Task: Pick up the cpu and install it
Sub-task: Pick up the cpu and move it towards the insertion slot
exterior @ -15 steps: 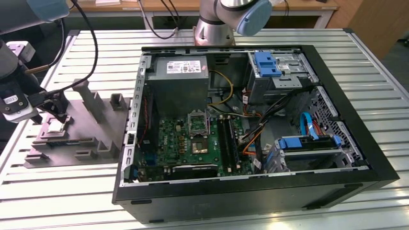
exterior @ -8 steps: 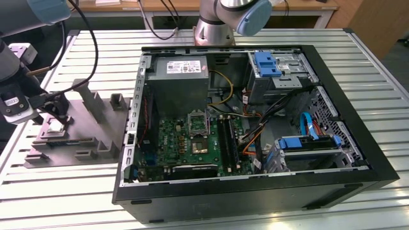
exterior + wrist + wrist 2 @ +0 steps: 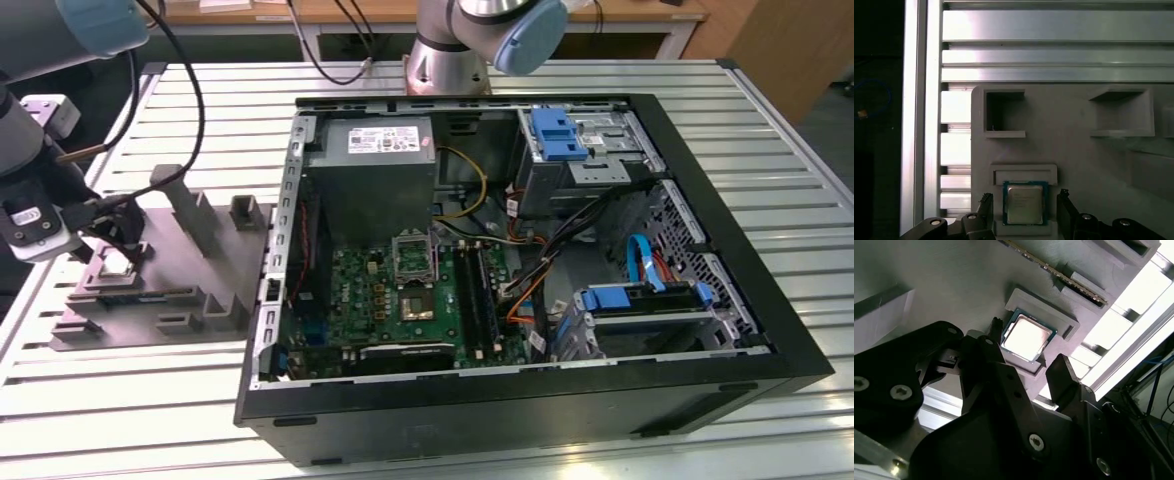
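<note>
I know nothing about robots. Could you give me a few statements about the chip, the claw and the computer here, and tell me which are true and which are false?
1. The cpu lies in a recess of the grey holder. True.
2. The gripper is clamped on the cpu. False: its fingers stand apart on either side of the chip, with gaps showing in both wrist views.
3. The computer case lies open with its motherboard showing. True.
4. The cpu is already inside the computer case. False: it is in the holder, which stands outside the case, on the exterior view's left.
</note>
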Available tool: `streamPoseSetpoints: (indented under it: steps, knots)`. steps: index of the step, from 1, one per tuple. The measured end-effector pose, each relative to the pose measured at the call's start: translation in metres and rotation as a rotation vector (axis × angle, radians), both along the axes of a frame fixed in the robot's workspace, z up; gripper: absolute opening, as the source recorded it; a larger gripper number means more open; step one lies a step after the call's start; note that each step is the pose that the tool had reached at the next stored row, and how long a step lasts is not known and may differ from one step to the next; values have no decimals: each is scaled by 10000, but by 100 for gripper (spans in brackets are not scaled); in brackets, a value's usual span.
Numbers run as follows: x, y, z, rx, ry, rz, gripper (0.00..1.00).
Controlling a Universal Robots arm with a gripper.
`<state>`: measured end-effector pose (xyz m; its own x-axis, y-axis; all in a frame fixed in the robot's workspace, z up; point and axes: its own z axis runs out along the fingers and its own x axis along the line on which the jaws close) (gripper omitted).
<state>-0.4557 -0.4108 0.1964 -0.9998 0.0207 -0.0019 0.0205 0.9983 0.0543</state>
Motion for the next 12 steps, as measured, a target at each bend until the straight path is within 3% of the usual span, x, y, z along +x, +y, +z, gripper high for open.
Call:
streamPoseSetpoints:
  steps: [12]
  knots:
    - [-10,1,-66,-1,1,-77,62]
